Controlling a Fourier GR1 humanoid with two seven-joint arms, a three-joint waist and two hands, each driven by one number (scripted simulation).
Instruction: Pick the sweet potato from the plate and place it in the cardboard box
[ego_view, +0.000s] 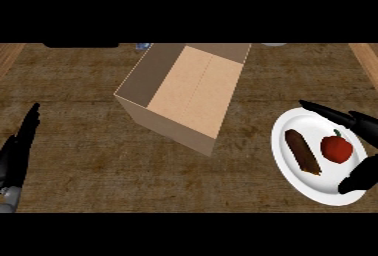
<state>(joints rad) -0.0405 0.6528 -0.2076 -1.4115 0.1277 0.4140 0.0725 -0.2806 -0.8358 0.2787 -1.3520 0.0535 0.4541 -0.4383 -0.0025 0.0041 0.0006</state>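
A long brown sweet potato (303, 152) lies on the left half of a white plate (298, 174) at the right of the counter. Beside it on the same plate sits a red tomato-like fruit (337, 148). An open cardboard box (189, 93) stands at the counter's middle, its opening facing up. My right hand (353, 121) hovers at the plate's right rim, fingers straight over the far edge and thumb low by the near edge, touching nothing. My left hand (16, 150) rests at the left edge, fingers straight.
The dark wooden counter (103, 160) stretches between the box and the plate. A dark object (81, 45) and a small bluish thing (143, 46) sit at the far edge.
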